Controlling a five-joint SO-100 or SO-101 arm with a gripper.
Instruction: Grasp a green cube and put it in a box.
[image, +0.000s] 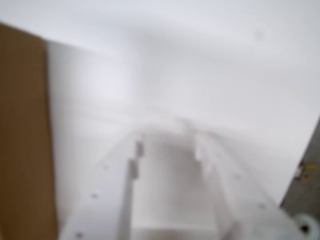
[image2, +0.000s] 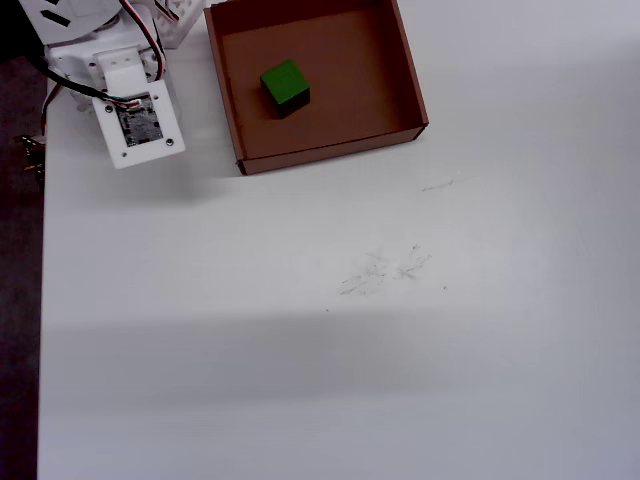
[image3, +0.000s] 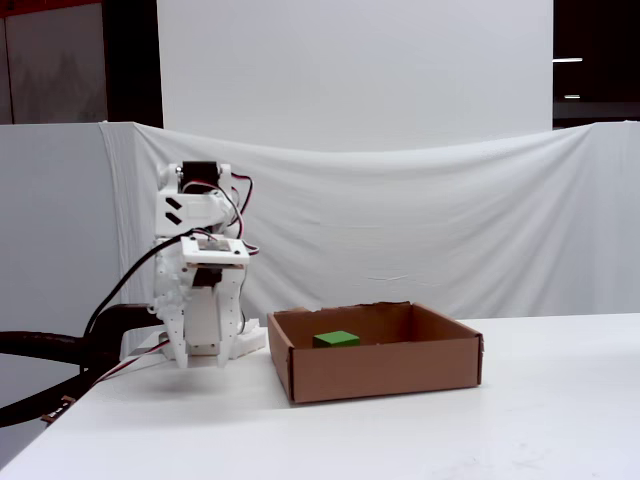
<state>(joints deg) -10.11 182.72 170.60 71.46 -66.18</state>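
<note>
White tabletop (image: 225, 75) across the blurred wrist view, brown cardboard box (image: 22, 140) wall along the left edge. White gripper (image: 167, 145) reaching up from the bottom, fingers set apart with nothing between them, so open and empty, though too soft in focus to say how wide.

Seen from overhead: box (image2: 415, 90) at the far edge, green cube (image2: 284, 86) resting on its floor, left of centre and clear of the walls. Folded arm (image2: 135, 120) just left of the box, apart from it. Faint pencil-like scuffs (image2: 385, 270) on the bare table nearer the middle.

From the fixed side view: white cloth backdrop (image3: 400, 220) behind, arm (image3: 205, 300) tucked upright at the left, box (image3: 380, 375) beside it, cube's top (image3: 336, 339) showing above the near wall.

Judged from this: placing step looks finished, cube already in the box, arm parked. Nothing further called for beyond holding the rest pose.
</note>
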